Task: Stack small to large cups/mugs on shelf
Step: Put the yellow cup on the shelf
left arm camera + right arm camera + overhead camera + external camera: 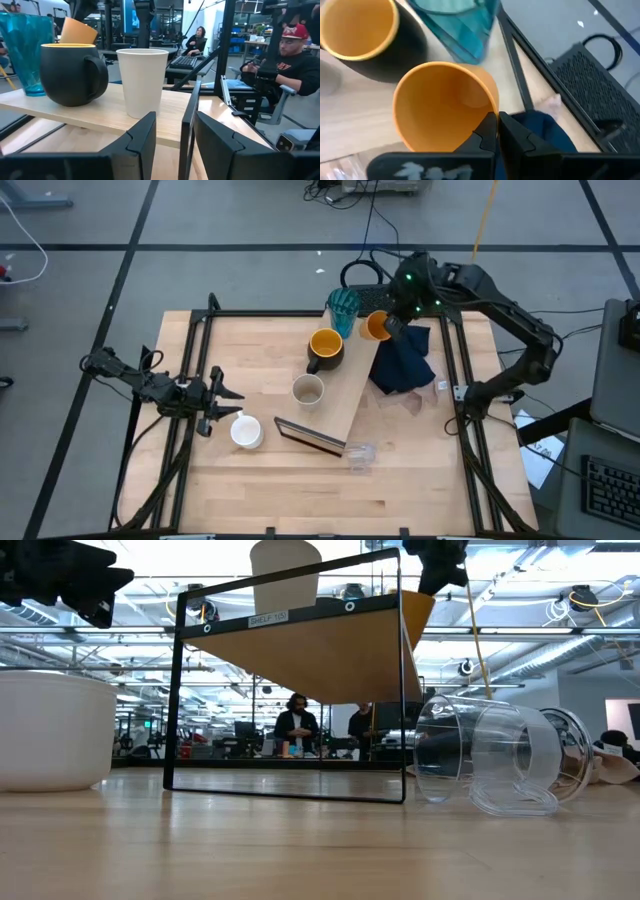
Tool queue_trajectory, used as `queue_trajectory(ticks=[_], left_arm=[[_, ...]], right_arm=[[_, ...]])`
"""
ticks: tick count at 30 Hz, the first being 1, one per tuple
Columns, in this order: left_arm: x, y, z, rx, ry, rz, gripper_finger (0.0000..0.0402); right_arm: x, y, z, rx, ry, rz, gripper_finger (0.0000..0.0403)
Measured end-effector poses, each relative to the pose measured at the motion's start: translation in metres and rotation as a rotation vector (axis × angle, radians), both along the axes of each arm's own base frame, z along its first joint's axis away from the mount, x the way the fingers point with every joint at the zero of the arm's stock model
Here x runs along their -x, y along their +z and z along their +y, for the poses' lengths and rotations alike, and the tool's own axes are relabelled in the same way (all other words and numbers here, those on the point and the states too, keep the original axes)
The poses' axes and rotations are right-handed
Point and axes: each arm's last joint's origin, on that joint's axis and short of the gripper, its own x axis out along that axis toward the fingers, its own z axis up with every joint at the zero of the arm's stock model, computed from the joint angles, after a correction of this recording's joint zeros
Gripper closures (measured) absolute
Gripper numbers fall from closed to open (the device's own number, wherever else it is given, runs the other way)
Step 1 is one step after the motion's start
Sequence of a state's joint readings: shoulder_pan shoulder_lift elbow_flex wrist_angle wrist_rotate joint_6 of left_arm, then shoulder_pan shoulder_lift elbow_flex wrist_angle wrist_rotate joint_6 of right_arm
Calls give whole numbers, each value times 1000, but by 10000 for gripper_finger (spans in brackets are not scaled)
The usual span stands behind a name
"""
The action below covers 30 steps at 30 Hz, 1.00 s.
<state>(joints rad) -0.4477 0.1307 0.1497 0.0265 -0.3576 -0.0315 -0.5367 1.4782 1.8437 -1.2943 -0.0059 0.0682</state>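
Note:
The light-wood shelf (345,395) lies slanted across the table's middle. On it stand the teal tumbler (343,310), the dark mug with yellow inside (325,348) and the beige cup (307,390). The orange cup (374,327) hangs tilted above the shelf's far end, and my right gripper (392,323) is shut on it. The white mug (246,431) stands on the table. Beside it my left gripper (232,404) is level and open, with nothing between its fingers. The clear glass (360,455) lies on its side near the shelf's near end. My right gripper pinches the orange cup's wall at the rim (492,111), one finger inside the cup and one outside. The fingers slant down from the table's far right. The cup hangs lifted clear and tilted, with its mouth turned toward the wrist.
A navy cloth (403,362) lies right of the shelf under the right arm. Dark rails (196,360) run along the table's left and right sides. A keyboard (600,85) lies off the table's right side. People sit beyond the table (285,55).

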Motion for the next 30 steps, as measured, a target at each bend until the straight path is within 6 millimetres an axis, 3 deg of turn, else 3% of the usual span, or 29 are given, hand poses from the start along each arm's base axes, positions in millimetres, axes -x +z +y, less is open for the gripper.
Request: queue_trajectory(ticks=[13, 30], left_arm=[[0, 0, 0, -5, 12, 1, 268], [0, -2, 0, -10, 12, 14, 268]], right_arm=[[-3, -6, -18, -70, 7, 8, 403], [-18, -30, -37, -160, 26, 78, 403]])
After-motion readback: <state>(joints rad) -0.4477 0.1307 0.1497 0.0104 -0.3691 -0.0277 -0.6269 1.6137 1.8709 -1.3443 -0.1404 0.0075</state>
